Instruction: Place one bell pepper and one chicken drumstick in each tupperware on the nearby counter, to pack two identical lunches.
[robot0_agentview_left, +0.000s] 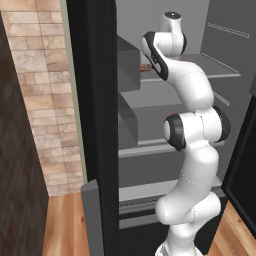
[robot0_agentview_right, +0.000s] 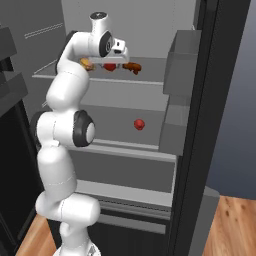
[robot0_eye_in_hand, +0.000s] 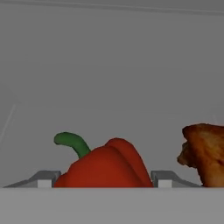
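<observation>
In the hand view a glossy red bell pepper with a curved green stem sits between my gripper's two fingertips, which press against its sides. It rests on the upper fridge shelf. A darker reddish-brown chicken drumstick lies just right of it. In the right base view my gripper hangs over that pepper, with a golden-tan drumstick to its left and the darker one to its right. Another bell pepper lies on the shelf below. The tupperware and the counter are out of view.
The fridge stands open, its dark door at the left with grey door bins. More bins line the right side. A brick wall and wooden floor lie left of the fridge.
</observation>
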